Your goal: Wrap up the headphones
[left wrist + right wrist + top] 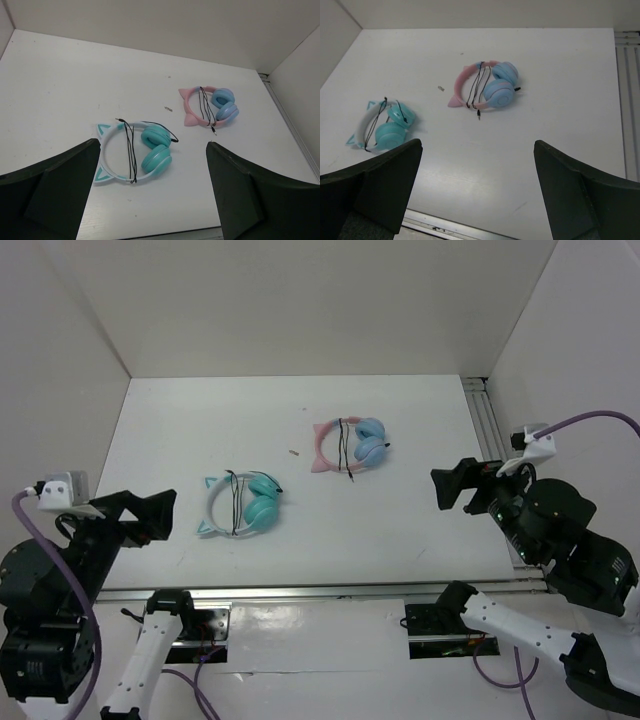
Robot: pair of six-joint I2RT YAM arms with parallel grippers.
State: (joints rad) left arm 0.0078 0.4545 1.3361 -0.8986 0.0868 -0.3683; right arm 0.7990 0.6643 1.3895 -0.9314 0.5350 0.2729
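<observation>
The teal headphones (243, 505) lie flat on the white table, left of centre, with a pale cat-ear headband and a thin black cable wound across the band. They also show in the left wrist view as headphones (136, 153) and small at the left of the right wrist view as headphones (382, 125). My left gripper (160, 512) hangs open at the left table edge, short of them, nothing between its fingers. My right gripper (452, 486) stands open at the right edge, far from them, holding nothing.
A pink-banded pair with light blue earcups (350, 444) lies right of centre, its cable wound over the band. A small speck (293, 452) sits between the two pairs. A metal rail (490, 430) runs along the right edge; white walls enclose the table.
</observation>
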